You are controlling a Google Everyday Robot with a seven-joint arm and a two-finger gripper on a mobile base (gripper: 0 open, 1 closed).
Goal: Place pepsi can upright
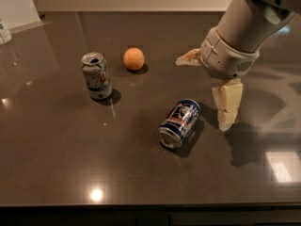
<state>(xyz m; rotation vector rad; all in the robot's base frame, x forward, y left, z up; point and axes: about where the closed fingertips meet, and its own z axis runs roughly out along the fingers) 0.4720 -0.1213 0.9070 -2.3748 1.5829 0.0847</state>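
Gripper (202, 94) right of centre frame, cream fingers splayed wide, holding nothing, lower tip just beside the dark blue pepsi can (179, 123). The can lies on its side mid-frame on the dark glossy tabletop (56, 164). Step reads as pre-grasp approach. Next move needs: straddle the can body, close, rotate it upright. Pale green-and-white can (96, 76) stands well apart, upper left.

A dark blue pepsi can with silver ends (179, 123) lies on its side on the glossy dark brown table (56, 164), one silver end facing the camera. The cream-coloured two-finger gripper (201, 94) hangs just right of it, fingers (227, 102) spread wide, not touching the can. Further left, a pale green-and-white can (96, 76) stands upright, with a round orange ball (133, 59) near it, behind and to its right.
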